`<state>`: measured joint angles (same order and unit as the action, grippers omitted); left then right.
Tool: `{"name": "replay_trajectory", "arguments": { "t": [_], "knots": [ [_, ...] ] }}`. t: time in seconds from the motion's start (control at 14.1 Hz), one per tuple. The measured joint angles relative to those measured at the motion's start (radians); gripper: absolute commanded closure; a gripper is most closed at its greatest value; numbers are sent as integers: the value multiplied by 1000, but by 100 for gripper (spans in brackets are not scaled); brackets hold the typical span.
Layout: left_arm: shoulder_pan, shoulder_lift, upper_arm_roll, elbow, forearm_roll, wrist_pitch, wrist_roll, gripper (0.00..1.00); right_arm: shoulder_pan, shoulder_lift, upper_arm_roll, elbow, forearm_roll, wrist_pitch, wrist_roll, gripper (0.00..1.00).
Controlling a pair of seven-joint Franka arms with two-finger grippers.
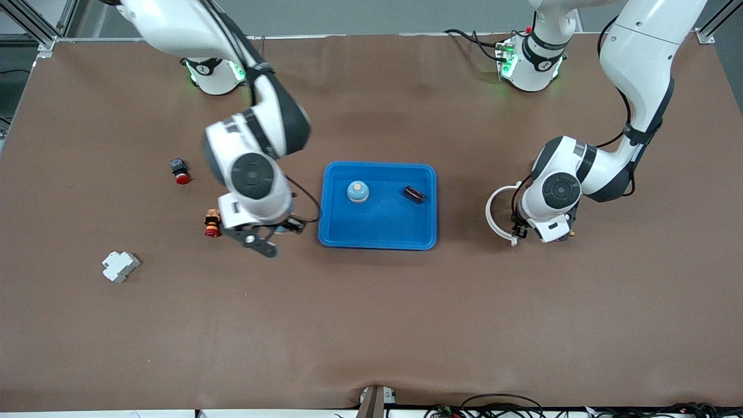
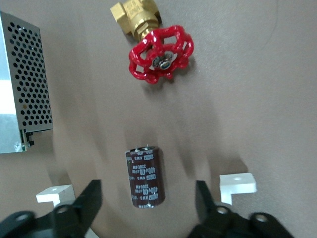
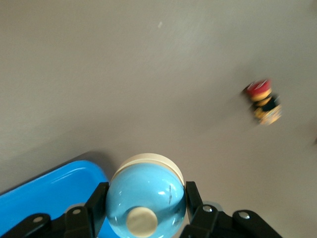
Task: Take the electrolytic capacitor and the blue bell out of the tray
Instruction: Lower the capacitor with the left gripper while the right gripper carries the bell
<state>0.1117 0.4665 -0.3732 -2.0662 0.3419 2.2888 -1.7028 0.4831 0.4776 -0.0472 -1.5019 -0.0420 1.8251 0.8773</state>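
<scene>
The right tool [image 3: 146,201] is clenched on a light-blue bell [image 3: 146,191], which is gripped at both sides of its dome. The tool is positioned over the worktop [image 1: 371,325], just beside the rim of the blue tray [image 1: 334,232] at the right arm's end.

The left tool [image 2: 147,198] is released, with its fingers [image 2: 91,198] spread wide. A dark capacitor [image 2: 144,176] lies on its side on the worktop between them, untouched. In the left wrist view, a brass valve with a red handwheel [image 2: 161,54] and a perforated metal box [image 2: 25,94] are seen near it.

A second bell [image 1: 358,191] and a second capacitor [image 1: 414,194] rest in the tray, apart from each other.

Toward the right arm's end, two red pushbuttons [image 1: 181,172] [image 1: 213,223] and a white circuit breaker [image 1: 120,266] lie on the worktop.
</scene>
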Motion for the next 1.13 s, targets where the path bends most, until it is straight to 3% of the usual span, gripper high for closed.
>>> {"name": "replay_trajectory", "arguments": {
  "t": [0.28,0.64,1.13],
  "knots": [
    [1,-40,-44,40,0,-86,-1,0,-153,-119,-2,-110,0,5,-286,100],
    [-3,-64,-130,181,0,-332,-2,0,-304,-185,-1,-236,0,118,-548,100],
    [-42,-58,-197,236,-13,-354,-93,0,-476,-211,0,-472,0,414,-819,100]
  ]
}}
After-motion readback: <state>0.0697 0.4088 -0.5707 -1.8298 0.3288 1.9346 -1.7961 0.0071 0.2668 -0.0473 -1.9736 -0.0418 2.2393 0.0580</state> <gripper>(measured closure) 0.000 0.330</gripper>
